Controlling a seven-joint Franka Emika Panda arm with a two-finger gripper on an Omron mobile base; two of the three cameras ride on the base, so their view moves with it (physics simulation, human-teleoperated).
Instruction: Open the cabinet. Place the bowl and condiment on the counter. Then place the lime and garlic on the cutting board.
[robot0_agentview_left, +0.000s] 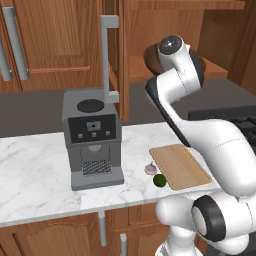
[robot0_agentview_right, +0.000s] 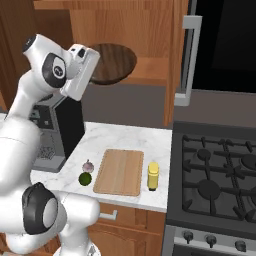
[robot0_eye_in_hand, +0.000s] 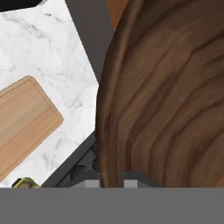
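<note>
Claw (robot0_eye_in_hand: 111, 183) tight on bowl (robot0_eye_in_hand: 166, 96) rim

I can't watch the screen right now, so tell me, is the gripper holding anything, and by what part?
Yes. The gripper is shut on the bowl, clamping its rim between the two fingers, up at the open cabinet.

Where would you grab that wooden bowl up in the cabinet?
By its thin rim, on the edge that overhangs the open front of the cabinet. The bowl is wide and shallow, too broad to span, so narrow jaws can only pinch the rim. The hand view shows the jaws shut on that rim.
</note>
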